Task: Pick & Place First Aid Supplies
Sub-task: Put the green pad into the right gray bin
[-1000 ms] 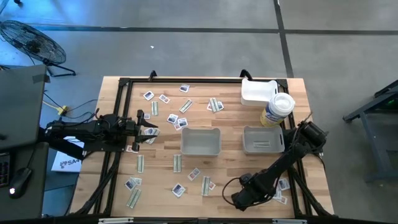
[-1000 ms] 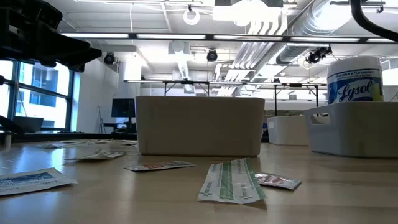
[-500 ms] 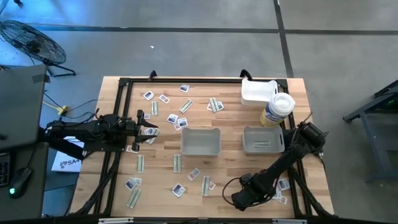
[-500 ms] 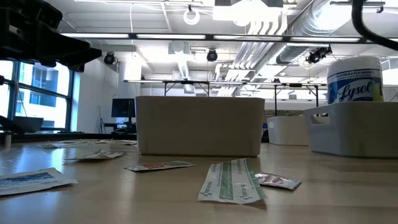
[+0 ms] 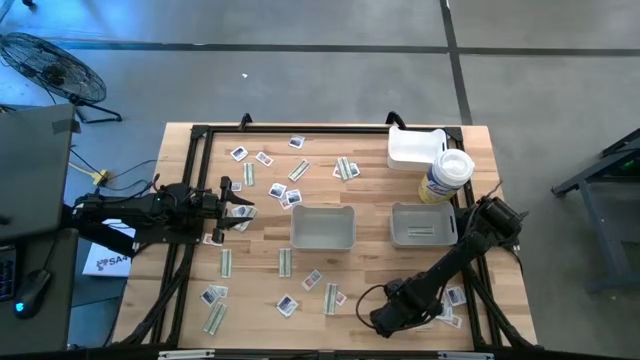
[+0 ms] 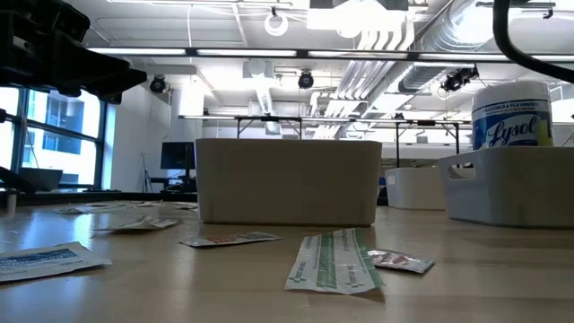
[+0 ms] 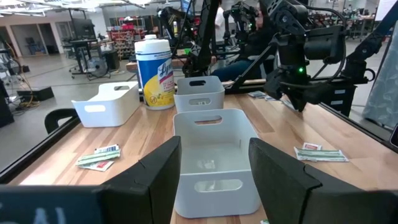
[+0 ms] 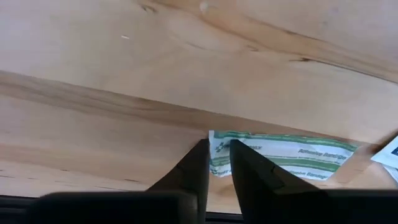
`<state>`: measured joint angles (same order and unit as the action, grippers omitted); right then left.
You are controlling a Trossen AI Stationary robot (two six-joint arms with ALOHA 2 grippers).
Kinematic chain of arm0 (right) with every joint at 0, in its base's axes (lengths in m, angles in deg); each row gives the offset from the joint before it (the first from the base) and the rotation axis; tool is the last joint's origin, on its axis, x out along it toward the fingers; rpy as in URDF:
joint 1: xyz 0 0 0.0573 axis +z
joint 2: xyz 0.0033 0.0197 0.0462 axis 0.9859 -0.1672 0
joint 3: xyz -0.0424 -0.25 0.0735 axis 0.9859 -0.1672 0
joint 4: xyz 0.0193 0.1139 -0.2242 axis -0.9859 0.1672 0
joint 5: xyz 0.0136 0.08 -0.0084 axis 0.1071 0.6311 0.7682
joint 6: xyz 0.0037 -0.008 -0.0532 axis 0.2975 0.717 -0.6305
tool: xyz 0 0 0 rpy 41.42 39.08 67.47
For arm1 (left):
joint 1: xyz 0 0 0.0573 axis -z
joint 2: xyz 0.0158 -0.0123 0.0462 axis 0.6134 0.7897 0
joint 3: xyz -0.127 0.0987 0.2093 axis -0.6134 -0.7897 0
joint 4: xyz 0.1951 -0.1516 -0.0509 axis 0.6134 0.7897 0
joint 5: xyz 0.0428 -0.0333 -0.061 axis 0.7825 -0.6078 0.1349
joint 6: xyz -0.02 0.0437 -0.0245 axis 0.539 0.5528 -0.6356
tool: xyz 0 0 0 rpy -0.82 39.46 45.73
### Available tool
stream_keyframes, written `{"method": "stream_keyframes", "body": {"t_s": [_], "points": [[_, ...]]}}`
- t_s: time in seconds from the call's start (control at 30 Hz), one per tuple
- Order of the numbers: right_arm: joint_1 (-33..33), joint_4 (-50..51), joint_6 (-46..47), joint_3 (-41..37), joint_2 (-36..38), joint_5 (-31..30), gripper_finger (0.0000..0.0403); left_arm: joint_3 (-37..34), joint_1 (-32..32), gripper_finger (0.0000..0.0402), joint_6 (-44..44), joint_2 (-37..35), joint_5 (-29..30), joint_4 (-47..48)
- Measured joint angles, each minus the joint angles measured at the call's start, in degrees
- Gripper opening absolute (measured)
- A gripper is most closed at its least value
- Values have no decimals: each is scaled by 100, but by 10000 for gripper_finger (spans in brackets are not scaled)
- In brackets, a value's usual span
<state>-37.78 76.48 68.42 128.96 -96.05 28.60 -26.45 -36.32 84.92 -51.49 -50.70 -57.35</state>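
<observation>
I am viewing the wooden tabletop (image 5: 370, 265) from above, with black framing running along its edges. The right arm (image 5: 455, 260) is reaching diagonally across the near right part of the tabletop; the left arm (image 5: 140, 212) is waiting over the left edge. Two grey trays are sitting side by side at mid-table: the centre tray (image 5: 323, 227) and the right tray (image 5: 423, 224). A white bin (image 5: 413, 146) is standing at the far right edge, and a white round-lidded bottle (image 5: 448, 172) is standing just beside it.

The first aid supplies (image 5: 285, 262) are lying scattered flat on the bare wood: one group beyond the trays, another in front of them and toward the near left corner, a few near the right arm.

The left pincer (image 7: 211, 171) is standing released, its fingers (image 7: 163, 177) spread wide and pointing toward the centre tray.

The right pincer (image 8: 219, 157) is pressing down at the near edge of the tabletop. In the right wrist view its fingertips (image 8: 200, 163) are standing close together, clenching on the end of a green-striped strip packet (image 8: 283, 152), which is lying flat on the wood. A second, white packet (image 8: 388, 154) is showing just beside that strip
</observation>
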Motion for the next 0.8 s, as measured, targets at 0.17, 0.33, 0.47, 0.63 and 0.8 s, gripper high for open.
{"method": "stream_keyframes", "body": {"t_s": [0.17,0.33,0.47,0.63,0.8], "points": [[0,-6,-100,1,-5,-20,9,0,0,186,0,0,1,0],[2,72,-346,129,-3,-27,7,0,-1,186,1,1,0,0],[-39,245,-697,389,132,-203,2,0,0,186,0,2,0,-2],[-143,291,-1123,741,535,-894,2,0,-2,186,2,2,0,0],[-305,1031,-1630,1063,1114,-1676,2,0,-1,186,1,1,0,-1]]}}
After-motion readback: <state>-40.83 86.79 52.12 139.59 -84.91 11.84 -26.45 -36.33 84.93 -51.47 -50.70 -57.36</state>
